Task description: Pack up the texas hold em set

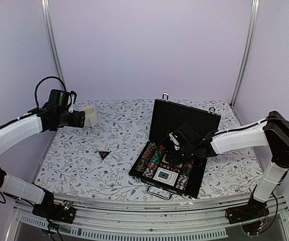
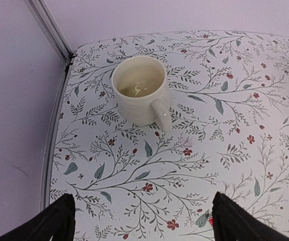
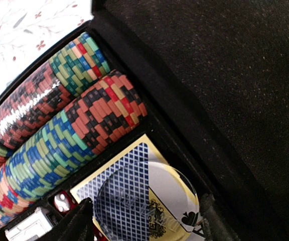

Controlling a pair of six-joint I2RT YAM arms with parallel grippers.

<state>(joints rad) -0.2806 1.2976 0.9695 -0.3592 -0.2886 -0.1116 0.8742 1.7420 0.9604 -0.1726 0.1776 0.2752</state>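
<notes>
Floral tablecloth (image 1: 84, 165) carries the open briefcase (image 1: 184, 118) at right, chip rows (image 3: 69, 135) inside. My right gripper (image 3: 144, 217) straddles a clear disc (image 3: 154, 191) on the card deck (image 3: 129, 165); I can't tell whether it pinches. My left gripper (image 2: 143, 211) is spread wide by the cream mug (image 2: 137, 95).

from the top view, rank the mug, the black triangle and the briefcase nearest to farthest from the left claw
1. cream mug: just in front of the left claw, at the far left of the table.
2. black triangle: lying flat, closer to the near edge and toward the middle.
3. briefcase: open on the right half, clearly farthest.
</notes>
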